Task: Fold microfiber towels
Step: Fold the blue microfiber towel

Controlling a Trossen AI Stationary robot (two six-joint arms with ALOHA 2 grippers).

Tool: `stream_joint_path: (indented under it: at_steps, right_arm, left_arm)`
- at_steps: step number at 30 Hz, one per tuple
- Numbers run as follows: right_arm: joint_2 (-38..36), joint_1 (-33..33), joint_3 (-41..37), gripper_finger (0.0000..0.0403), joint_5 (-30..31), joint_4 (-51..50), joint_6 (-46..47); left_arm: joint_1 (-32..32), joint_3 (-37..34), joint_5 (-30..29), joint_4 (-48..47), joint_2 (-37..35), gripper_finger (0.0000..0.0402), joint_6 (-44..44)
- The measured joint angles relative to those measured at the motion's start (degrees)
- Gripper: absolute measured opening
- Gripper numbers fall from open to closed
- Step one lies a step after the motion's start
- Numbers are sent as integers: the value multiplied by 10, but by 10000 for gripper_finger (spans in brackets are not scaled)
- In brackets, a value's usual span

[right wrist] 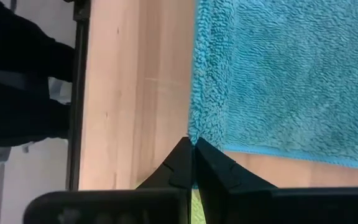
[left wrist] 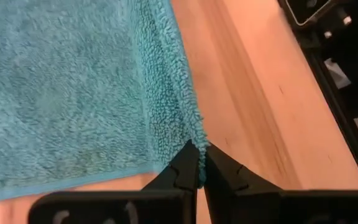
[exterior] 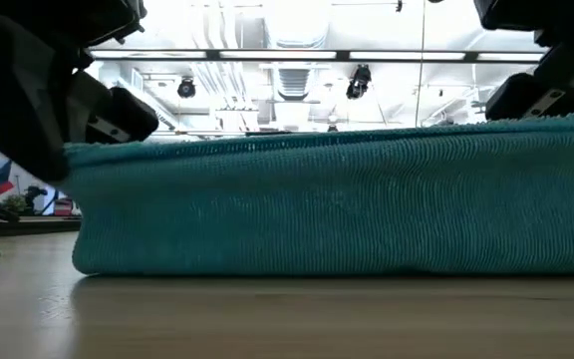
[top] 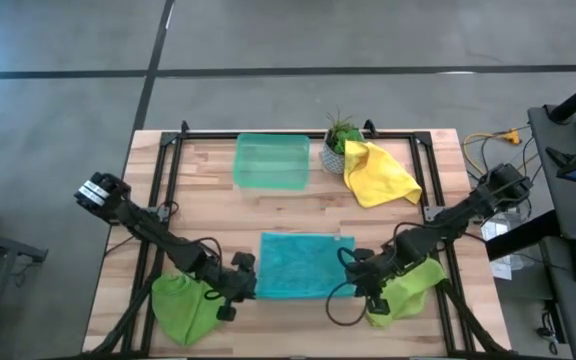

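Note:
A teal-blue microfiber towel point(top: 305, 262) lies spread at the table's near middle; in the low view its near edge point(exterior: 337, 150) is raised. My left gripper point(top: 246, 283) is shut on its near left corner and my right gripper point(top: 356, 272) on its near right corner. One lime green towel point(top: 183, 305) lies crumpled under the left arm, another point(top: 410, 288) under the right arm. A yellow towel point(top: 378, 172) lies bunched at the far right. My left gripper pinches the teal towel's near left corner point(left wrist: 193, 130) between its two fingertips, slanting down from the table's left. The corner is lifted while the towel's far part stays on the table. My right gripper pinches the teal towel's near right corner point(right wrist: 194, 132) between its two fingertips, slanting down from the table's right. That corner is lifted too, and the near edge runs fairly straight between the two holds.
A translucent green tray point(top: 271, 162) stands at the far middle, with a small potted plant point(top: 340, 140) beside it touching the yellow towel. A black frame point(top: 168, 150) runs along the table's sides. Bare wood shows between the tray and the teal towel.

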Motion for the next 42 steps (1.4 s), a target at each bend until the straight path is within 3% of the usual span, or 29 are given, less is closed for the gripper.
stream_joint_path:
  at_steps: [14,42]
  right_arm:
    - [-1,-46,-18,9,4,-23,-12]
    - [-2,-203,-49,9,7,-30,-108]
  left_arm:
    - [83,-49,-48,-2,-68,0,5]
    - [163,-79,-80,1,-65,0,6]
